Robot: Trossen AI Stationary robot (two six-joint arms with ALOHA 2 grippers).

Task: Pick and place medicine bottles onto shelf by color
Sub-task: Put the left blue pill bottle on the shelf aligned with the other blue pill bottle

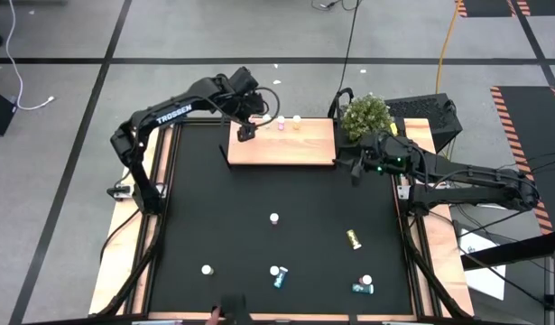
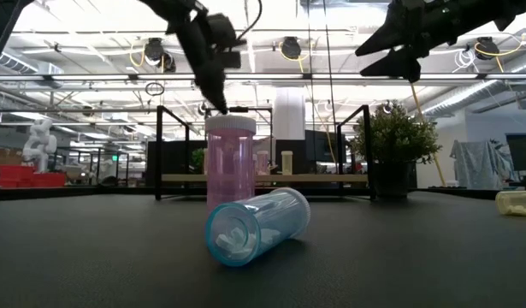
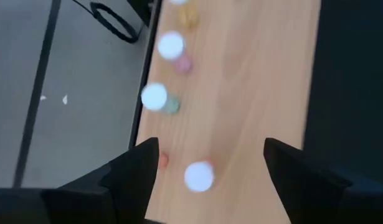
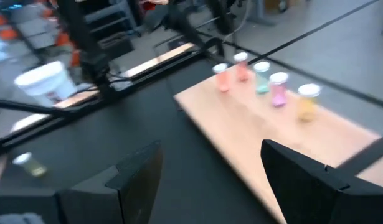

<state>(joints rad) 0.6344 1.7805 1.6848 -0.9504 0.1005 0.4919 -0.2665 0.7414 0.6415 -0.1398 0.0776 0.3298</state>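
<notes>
Nearest the low camera, a teal bottle [image 2: 257, 226] lies on its side on the black mat [image 1: 259, 190], base forward, with small white pieces showing inside. Just behind it a pink bottle [image 2: 229, 162] stands upright under a white cap. More bottles are scattered over the mat in front of the shelf [image 1: 300, 149]: a white-capped one [image 1: 274, 218] near the middle and a yellow one [image 1: 353, 239] lying down to its right.

These look light, stiff and smooth, so they will likely roll or tip if nudged. The body just under the cap seems the safest place to pinch; the lying ones want a grip across the barrel.

On the shelf's far edge a row of bottles [image 4: 263, 78] stands upright. The left gripper [image 1: 246, 132] hovers over the shelf's left end, fingers apart, holding nothing, with a pink bottle [image 3: 198, 176] below between them. The right gripper [image 1: 356, 169] waits just beside the shelf's right end, fingers also spread and empty.
</notes>
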